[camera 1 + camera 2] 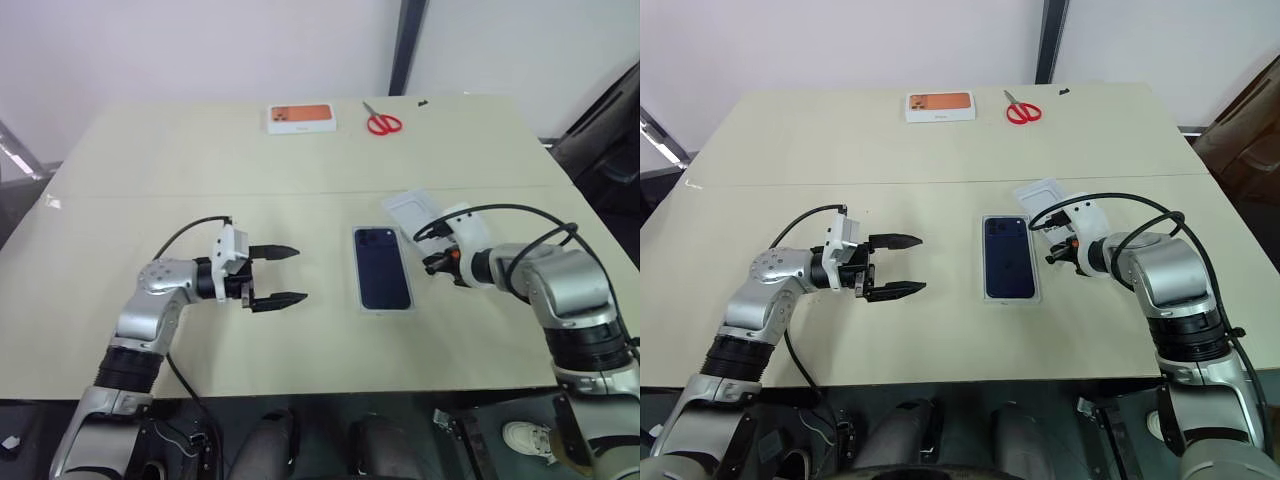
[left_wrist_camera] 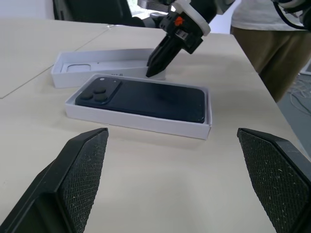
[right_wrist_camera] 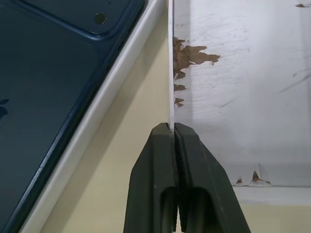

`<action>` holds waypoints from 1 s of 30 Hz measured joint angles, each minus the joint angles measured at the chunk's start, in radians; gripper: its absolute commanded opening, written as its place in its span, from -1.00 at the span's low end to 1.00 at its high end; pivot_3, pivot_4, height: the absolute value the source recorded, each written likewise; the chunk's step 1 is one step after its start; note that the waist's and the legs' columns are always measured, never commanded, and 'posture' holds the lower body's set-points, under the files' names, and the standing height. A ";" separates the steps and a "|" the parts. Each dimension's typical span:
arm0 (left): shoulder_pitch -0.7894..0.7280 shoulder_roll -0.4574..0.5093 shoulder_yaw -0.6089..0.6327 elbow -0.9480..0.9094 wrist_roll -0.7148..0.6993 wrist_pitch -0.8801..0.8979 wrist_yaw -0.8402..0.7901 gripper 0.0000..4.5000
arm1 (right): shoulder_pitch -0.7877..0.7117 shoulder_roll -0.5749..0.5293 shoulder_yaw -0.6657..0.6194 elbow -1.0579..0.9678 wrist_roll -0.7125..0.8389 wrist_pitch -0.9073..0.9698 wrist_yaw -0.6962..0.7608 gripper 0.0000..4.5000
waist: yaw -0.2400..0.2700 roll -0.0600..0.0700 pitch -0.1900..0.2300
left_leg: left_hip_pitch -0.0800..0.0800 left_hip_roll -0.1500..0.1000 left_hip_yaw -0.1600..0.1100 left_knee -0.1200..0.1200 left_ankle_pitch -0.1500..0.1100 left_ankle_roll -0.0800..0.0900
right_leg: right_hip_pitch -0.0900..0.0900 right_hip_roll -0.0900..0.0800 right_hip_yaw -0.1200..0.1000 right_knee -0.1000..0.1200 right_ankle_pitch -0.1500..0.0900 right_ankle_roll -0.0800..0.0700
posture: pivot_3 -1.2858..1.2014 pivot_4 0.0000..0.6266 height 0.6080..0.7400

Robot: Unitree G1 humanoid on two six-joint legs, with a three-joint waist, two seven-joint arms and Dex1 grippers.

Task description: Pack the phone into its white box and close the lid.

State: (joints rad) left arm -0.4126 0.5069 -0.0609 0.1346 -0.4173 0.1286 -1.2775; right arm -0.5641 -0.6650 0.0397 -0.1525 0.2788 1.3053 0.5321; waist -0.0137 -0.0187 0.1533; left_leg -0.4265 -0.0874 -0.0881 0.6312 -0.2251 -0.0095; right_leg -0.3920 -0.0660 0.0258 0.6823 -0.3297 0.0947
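One phone (image 1: 382, 267) lies in its white box (image 2: 146, 124) on our surface (image 1: 300, 150); beside it our right gripper (image 3: 174, 133) pinches the thin lid (image 1: 412, 212) wall, judged light and flexible, best held at its rim, while our left gripper (image 1: 277, 274) stands spread.

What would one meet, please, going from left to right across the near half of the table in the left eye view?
Left gripper, open → phone lying in its white box → right gripper, shut on the lid edge.
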 measured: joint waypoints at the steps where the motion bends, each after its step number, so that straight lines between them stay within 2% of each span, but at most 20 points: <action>1: 0.000 0.000 0.000 0.000 0.000 0.000 0.002 1.00 | -0.001 0.004 -0.002 0.001 0.000 0.002 -0.005 -0.97 | 0.000 0.000 0.000 | 0.000 0.000 0.000 0.000 0.000 0.000 | 0.000 0.000 0.000 0.000 0.000 0.000 | 0.03 -0.52 0.91; 5: -0.001 -0.002 0.000 0.000 -0.001 0.000 0.015 1.00 | -0.026 0.047 -0.033 0.037 0.000 0.014 -0.045 -0.97 | -0.002 0.000 0.000 | 0.000 0.000 0.000 0.000 0.000 0.000 | 0.000 0.000 0.000 0.000 0.000 0.000 | 0.03 -0.52 0.91; 11: -0.003 -0.012 0.003 0.004 -0.002 0.002 0.043 1.00 | -0.088 0.128 -0.158 0.085 0.021 -0.015 -0.098 -0.97 | 0.000 0.001 0.000 | 0.000 0.000 0.000 0.000 0.000 0.000 | -0.001 0.000 0.000 0.000 0.000 0.000 | 0.03 -0.52 0.91; 15: -0.043 -0.032 0.011 0.016 -0.009 0.022 0.079 1.00 | -0.137 0.246 -0.272 0.064 0.122 -0.026 -0.093 -0.97 | -0.002 0.001 0.000 | 0.000 0.000 0.000 -0.001 0.000 0.000 | -0.001 0.001 0.000 0.001 0.000 0.000 | 0.03 -0.52 0.91; 21: -0.070 -0.053 0.062 0.040 -0.022 0.075 0.164 1.00 | -0.173 0.541 -0.545 -0.070 0.382 0.228 -0.097 -0.97 | -0.005 0.001 0.000 | 0.000 0.000 0.000 -0.001 0.000 0.000 | -0.002 0.001 0.000 0.003 0.000 0.000 | 0.03 -0.52 0.91; 25: -0.065 -0.055 0.078 0.039 -0.036 0.106 0.178 1.00 | -0.133 0.624 -0.594 -0.157 0.509 0.302 -0.128 -0.97 | 0.001 0.001 0.000 | 0.000 0.000 0.000 0.000 0.000 0.000 | -0.001 0.000 0.000 0.002 0.000 0.000 | 0.03 -0.52 0.91; 30: -0.058 -0.059 0.090 0.013 -0.065 0.148 0.203 1.00 | 0.043 0.687 -0.597 -0.176 0.701 0.302 -0.262 -0.97 | -0.004 0.002 0.000 | 0.000 0.000 0.000 -0.001 0.000 0.000 | -0.002 0.000 0.001 0.003 0.000 0.000 | 0.03 -0.52 0.91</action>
State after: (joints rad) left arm -0.4703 0.4483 0.0288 0.1475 -0.4826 0.2767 -1.0748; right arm -0.5208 0.0223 -0.5573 -0.3281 0.9798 1.6074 0.2704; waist -0.0181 -0.0168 0.1538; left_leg -0.4267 -0.0877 -0.0879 0.6304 -0.2251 -0.0095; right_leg -0.3944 -0.0660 0.0265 0.6852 -0.3297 0.0949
